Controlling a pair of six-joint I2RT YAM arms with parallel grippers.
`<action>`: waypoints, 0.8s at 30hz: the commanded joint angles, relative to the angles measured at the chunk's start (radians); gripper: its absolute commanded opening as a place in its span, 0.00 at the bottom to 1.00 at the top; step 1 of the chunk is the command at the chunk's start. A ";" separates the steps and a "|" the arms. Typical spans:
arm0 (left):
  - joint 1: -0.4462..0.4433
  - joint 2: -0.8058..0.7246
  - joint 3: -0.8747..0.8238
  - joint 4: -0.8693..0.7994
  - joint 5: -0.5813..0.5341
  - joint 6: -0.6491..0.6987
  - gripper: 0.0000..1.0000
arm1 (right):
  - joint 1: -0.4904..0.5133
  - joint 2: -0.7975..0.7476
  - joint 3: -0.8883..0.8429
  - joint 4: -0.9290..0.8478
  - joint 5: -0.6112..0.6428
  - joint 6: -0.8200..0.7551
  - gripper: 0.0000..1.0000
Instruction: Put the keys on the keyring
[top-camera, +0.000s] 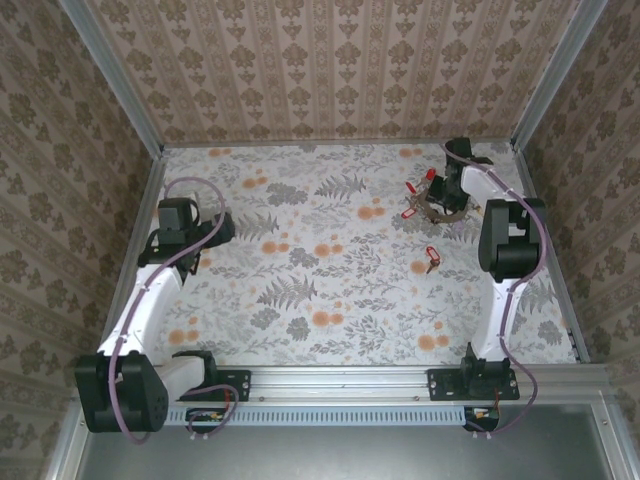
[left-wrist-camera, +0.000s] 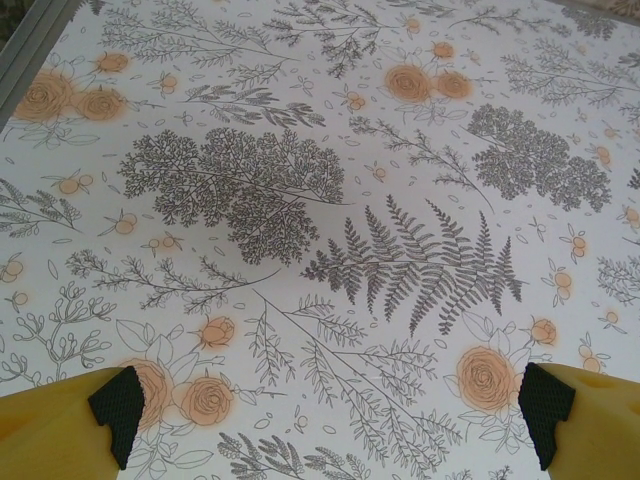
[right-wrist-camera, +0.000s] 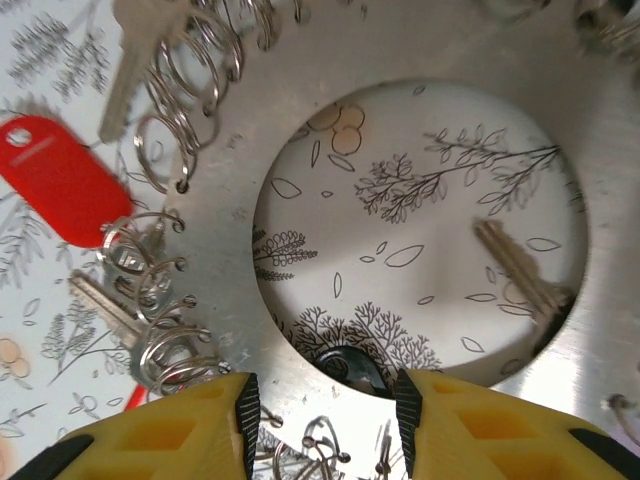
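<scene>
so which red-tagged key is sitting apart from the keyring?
The red-tagged key lying alone on the table, closer to its near edge; the other red-tagged keys are bunched at the keyring.

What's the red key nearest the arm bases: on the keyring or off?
Off. The red key lies alone on the tablecloth, clearly apart from the keyring farther back.

**Keyring flat at the far right of the table, keys clustered on it, one key apart**

The keyring (right-wrist-camera: 430, 60) is seen as a broad, flat grey metal ring lying flat, with the table's pattern visible through its round opening. Small wire loops (right-wrist-camera: 190, 90) are hooked along its left edge. Among them a red tag (right-wrist-camera: 60, 180) is spread out, with one silver key (right-wrist-camera: 130, 55) above it and another (right-wrist-camera: 105, 300) below. A third key (right-wrist-camera: 515, 265) is seen within the opening. One red-tagged key (top-camera: 432, 256) is left apart, on the cluster's near side.
</scene>
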 joint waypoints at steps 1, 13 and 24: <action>-0.005 -0.003 0.031 -0.021 -0.026 0.000 1.00 | -0.002 0.031 -0.008 -0.023 -0.041 -0.010 0.45; -0.024 0.007 0.023 -0.019 -0.023 -0.012 1.00 | 0.092 -0.159 -0.311 0.058 -0.217 0.031 0.53; -0.074 0.017 0.022 -0.027 -0.036 0.006 1.00 | 0.434 -0.163 -0.305 0.188 -0.332 0.095 0.54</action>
